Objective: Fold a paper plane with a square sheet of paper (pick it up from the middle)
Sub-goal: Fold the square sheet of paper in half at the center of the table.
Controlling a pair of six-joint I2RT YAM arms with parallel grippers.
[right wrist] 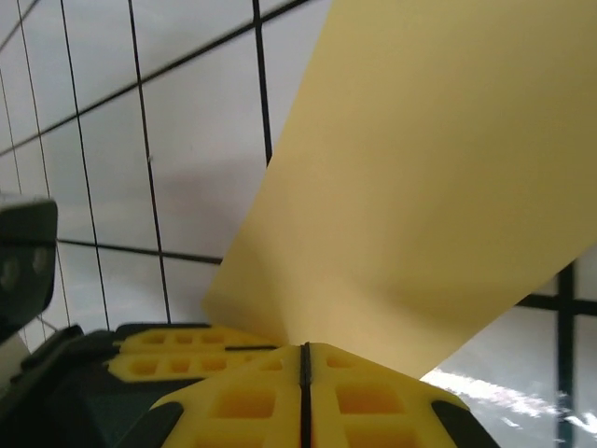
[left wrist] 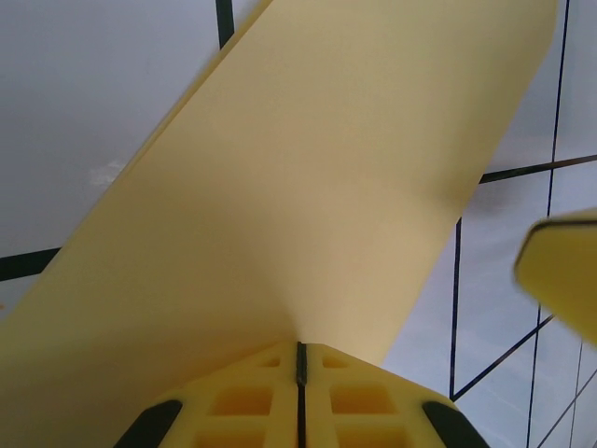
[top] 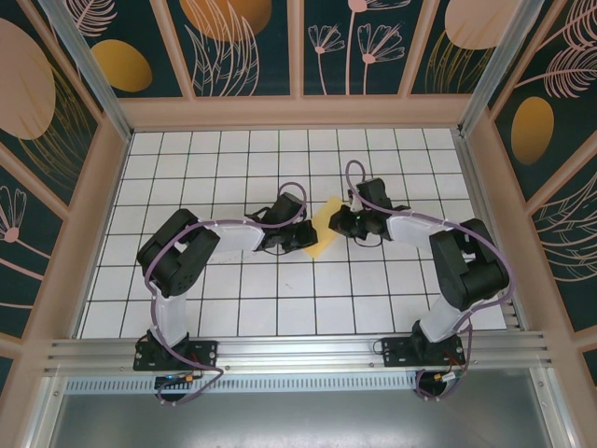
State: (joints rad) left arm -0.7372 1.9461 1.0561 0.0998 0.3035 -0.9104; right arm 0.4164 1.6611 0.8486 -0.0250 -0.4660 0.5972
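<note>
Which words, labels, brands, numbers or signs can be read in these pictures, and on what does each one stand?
No readable text anywhere.
The yellow paper is blank.
The table carries black grid lines, no numbers.
The wall panels show plant drawings, no letters.
Small parts at the left arm's base are too small to read.
</note>
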